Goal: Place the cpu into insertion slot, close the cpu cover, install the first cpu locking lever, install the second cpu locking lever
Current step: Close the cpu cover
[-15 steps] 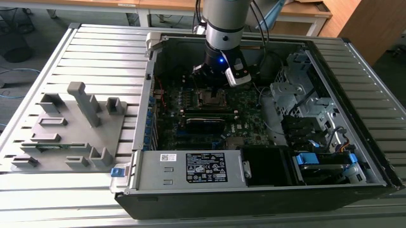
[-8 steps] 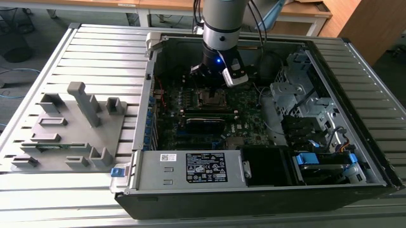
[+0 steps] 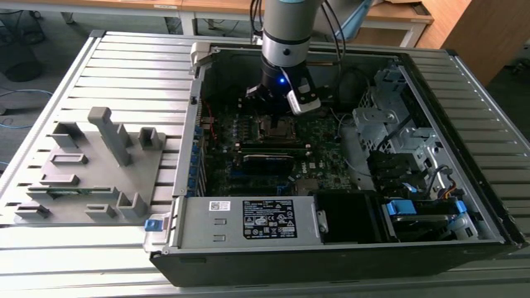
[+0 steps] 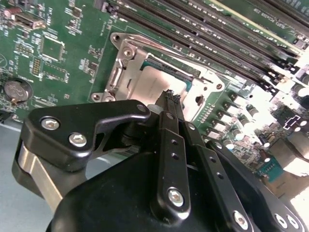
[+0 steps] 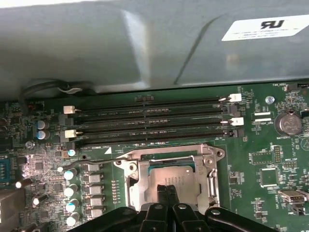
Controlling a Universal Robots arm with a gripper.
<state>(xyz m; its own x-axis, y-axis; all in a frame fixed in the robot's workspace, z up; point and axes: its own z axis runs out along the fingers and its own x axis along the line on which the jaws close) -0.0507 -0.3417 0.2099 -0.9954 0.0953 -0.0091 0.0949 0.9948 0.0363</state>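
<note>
The insertion slot point(image 5: 171, 176) sits in the green board inside the open computer case point(image 3: 190, 186). The cpu point(image 5: 181, 181) lies in it, its silvery top showing through the window of the cpu cover point(image 5: 133, 186). That cover point(image 4: 118, 72) lies down flat over the socket. My gripper point(image 5: 167, 182) is shut, its two black fingers point(image 4: 171, 125) pressed together with nothing between them. Their tips hang right over the cpu point(image 4: 152, 84), touching it or just above it. In the exterior view my gripper point(image 3: 277, 121) points straight down at the socket. I can make out a locking lever at the socket's side.
Long black memory slots point(image 5: 149, 121) run beside the socket, with a coin battery point(image 5: 288, 123) and a row of capacitors point(image 5: 72, 176) nearby. The grey case wall point(image 5: 145, 43) rises close behind. A grey parts fixture point(image 3: 91, 161) stands outside the case, on the exterior view's left.
</note>
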